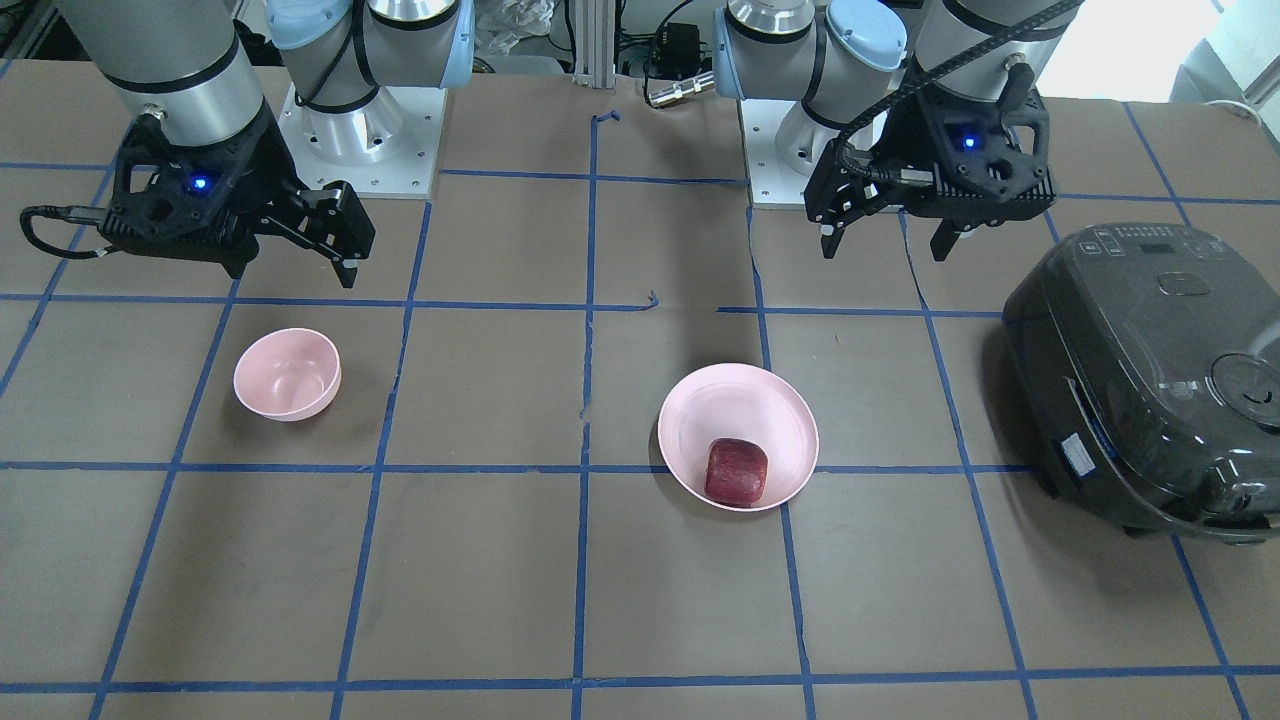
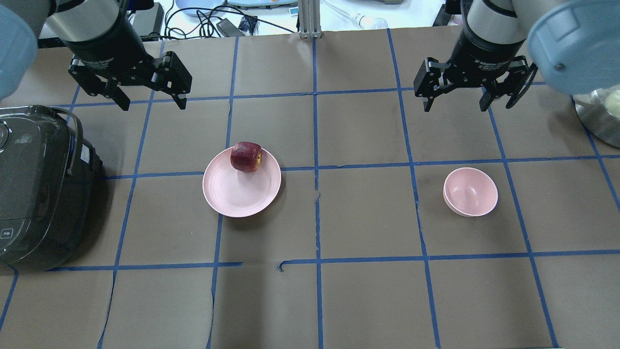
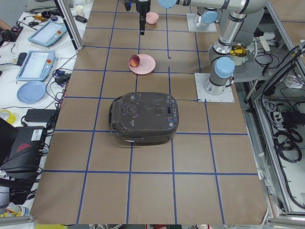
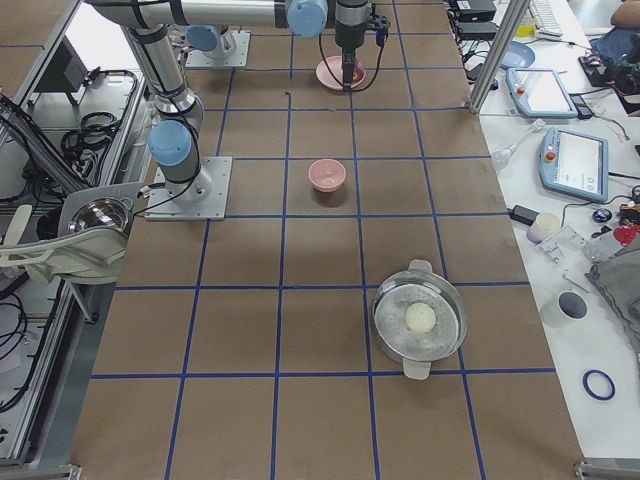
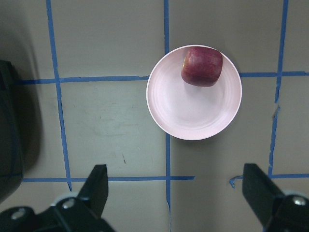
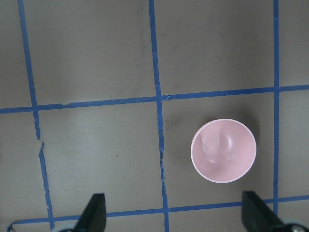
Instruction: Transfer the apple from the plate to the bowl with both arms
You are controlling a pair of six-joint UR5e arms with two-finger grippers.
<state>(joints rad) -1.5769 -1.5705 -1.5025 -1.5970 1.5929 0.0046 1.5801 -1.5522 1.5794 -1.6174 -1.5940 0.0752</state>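
Note:
The dark-red apple point(image 2: 246, 156) sits on the far rim side of the pale-pink plate point(image 2: 237, 194), left of the table's middle; both also show in the left wrist view, the apple point(image 5: 202, 66) on the plate point(image 5: 188, 111). The small pink bowl point(image 2: 471, 191) stands empty on the right, also seen in the right wrist view point(image 6: 223, 150). My left gripper point(image 2: 153, 104) hangs open and empty, above and behind the plate. My right gripper point(image 2: 455, 107) hangs open and empty, above and behind the bowl.
A dark grey rice cooker point(image 2: 34, 184) stands at the table's left end, close to the plate's left. A steel pot point(image 2: 600, 116) holding a pale ball stands at the right end. Blue tape lines grid the brown table.

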